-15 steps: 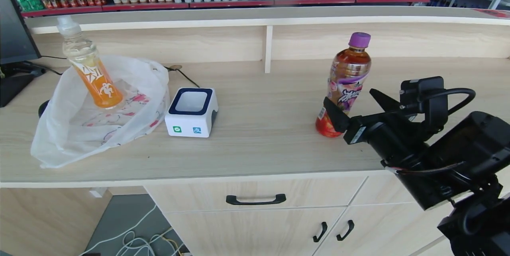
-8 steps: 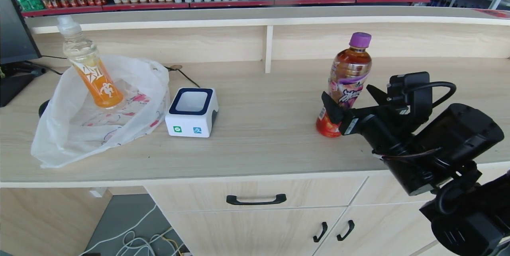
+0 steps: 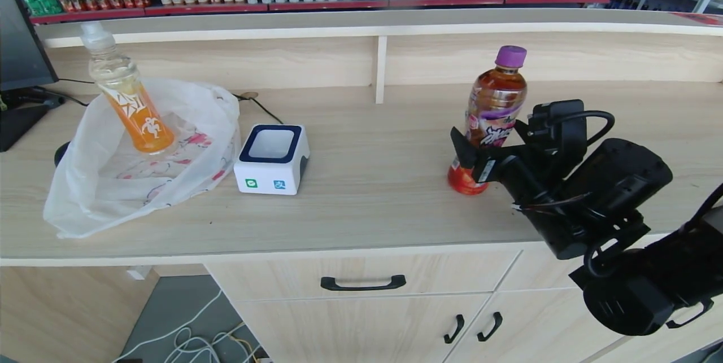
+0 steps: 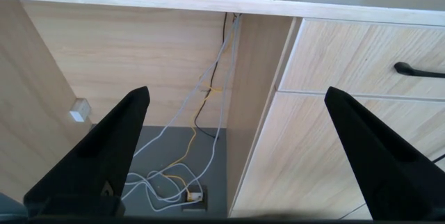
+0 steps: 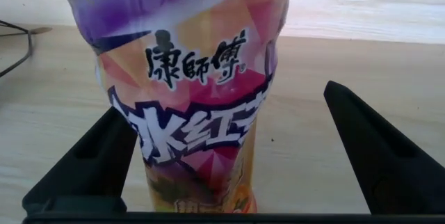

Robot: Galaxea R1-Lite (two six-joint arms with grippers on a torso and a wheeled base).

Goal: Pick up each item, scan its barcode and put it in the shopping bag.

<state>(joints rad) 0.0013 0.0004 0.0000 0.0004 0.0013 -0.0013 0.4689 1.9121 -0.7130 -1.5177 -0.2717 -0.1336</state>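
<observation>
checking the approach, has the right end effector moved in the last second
Yes. The right end effector has advanced toward the purple-capped bottle, which stayed put on the counter; its open fingers now flank the bottle's lower half.

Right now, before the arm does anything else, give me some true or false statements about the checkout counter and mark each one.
1. The purple-capped bottle lies on its side. False: it stands upright on the counter.
2. The orange bottle stands in the shopping bag. True.
3. The right gripper is shut on the purple-capped bottle. False: its fingers are open, one on either side of the bottle.
4. The scanner sits between the shopping bag and the purple-capped bottle. True.
5. The left gripper holds an item. False: it is open and empty, facing the cabinet below the counter.
</observation>
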